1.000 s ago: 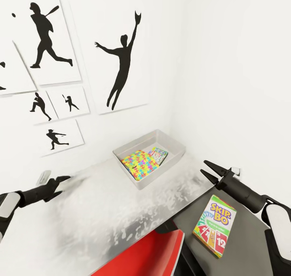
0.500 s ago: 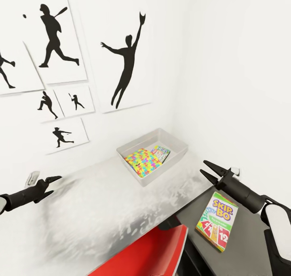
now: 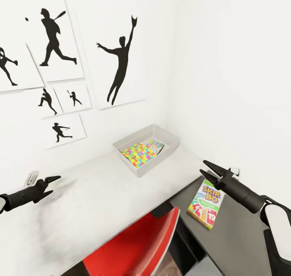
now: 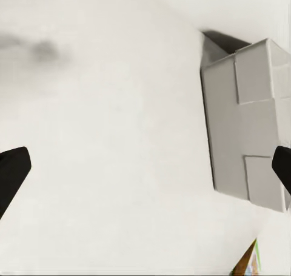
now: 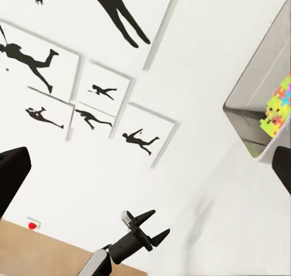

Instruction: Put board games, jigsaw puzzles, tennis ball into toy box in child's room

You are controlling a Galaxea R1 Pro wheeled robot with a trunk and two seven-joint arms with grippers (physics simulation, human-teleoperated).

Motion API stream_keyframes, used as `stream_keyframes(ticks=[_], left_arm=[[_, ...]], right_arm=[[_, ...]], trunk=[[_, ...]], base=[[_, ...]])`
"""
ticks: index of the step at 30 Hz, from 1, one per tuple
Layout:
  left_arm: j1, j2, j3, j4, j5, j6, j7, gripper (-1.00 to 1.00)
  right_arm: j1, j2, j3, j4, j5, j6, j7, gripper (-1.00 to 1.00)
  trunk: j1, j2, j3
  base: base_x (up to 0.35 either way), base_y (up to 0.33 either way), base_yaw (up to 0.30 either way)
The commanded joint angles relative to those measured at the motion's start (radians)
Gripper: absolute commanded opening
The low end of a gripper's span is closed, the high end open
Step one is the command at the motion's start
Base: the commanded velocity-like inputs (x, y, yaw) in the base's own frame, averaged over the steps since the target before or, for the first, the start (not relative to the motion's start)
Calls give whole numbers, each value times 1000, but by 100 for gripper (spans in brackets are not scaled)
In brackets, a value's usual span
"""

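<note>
1. Pale grey toy box sits at the far corner of the desk, against the wall with the silhouette posters. A jigsaw puzzle and a green-pink board game are seen lying inside it.
2. Skip-Bo box lies flat on the lower dark grey side unit, near that unit's far edge, well apart from the toy box.
3. Right hand hovers in the air, not yet over the Skip-Bo box, fingers apart, nothing held, no contact seen.
4. Left hand hangs over the desk's left part, fingers apart, empty, well apart from all toys.
5. Step judged in hand: Skip-Bo pickup by the right hand.
6. The box is thin and flat, so a top-down pinch is likely to slip. Better: the hand lowered over the far short edge, one finger slid under or the box nudged past the unit's edge, then closed across the thickness.
7. Lift should be kept level; the toy box rim must be cleared before release.
8. Red chair sits under the desk's near edge; elbow clearance should be watched.
</note>
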Motion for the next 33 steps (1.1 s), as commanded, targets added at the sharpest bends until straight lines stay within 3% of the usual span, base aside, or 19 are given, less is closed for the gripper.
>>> stream_keyframes(ticks=[1,13,33], left_arm=[[0,1,3,0,-2,6,-3,100],[0,7,3,0,-2,6,-4,100],[0,25,3,0,-3,6,-27,100]], right_arm=[[-1,1,-1,1,7,4,8,100],[-1,2,0,1,7,2,7,100],[-1,2,0,4,7,0,6,100]], trunk=[[0,-2,-2],[0,-2,5],[0,-2,16]], base=[[-130,-84,-257],[-26,-8,-273],[0,168,-276]])
